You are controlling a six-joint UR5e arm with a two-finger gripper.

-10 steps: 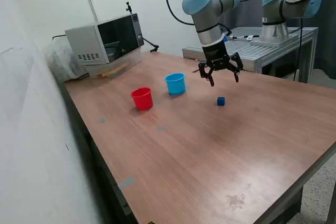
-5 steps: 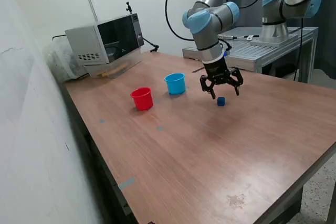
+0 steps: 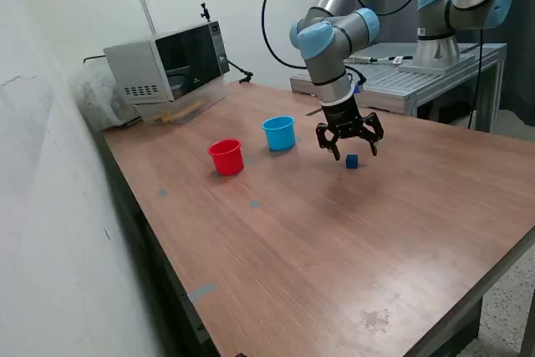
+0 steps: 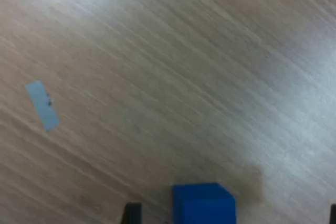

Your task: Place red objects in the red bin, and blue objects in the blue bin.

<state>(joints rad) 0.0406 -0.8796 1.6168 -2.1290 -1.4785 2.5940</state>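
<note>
A small dark blue cube [image 3: 352, 160] lies on the wooden table, to the exterior view's right of the cups. My gripper [image 3: 354, 152] hangs open just over it, fingers spread on either side and not touching it. In the wrist view the blue cube [image 4: 203, 203] sits close to the dark fingertip [image 4: 131, 214], with a wider gap on its other side. The light blue bin [image 3: 279, 133] and the red bin [image 3: 226, 157] stand upright side by side, well clear of the gripper. The red objects are out of view, and the bins' bottoms are hidden.
A microwave [image 3: 167, 68] stands at the table's back corner. A second arm [image 3: 464, 6] is mounted on a metal bench [image 3: 418, 77] behind the table. Small bluish tape patches [image 4: 43, 105] mark the tabletop [image 3: 334, 240].
The gripper has come down from well above the table to just over the blue cube, staying open. The cube and both cups have not moved.
</note>
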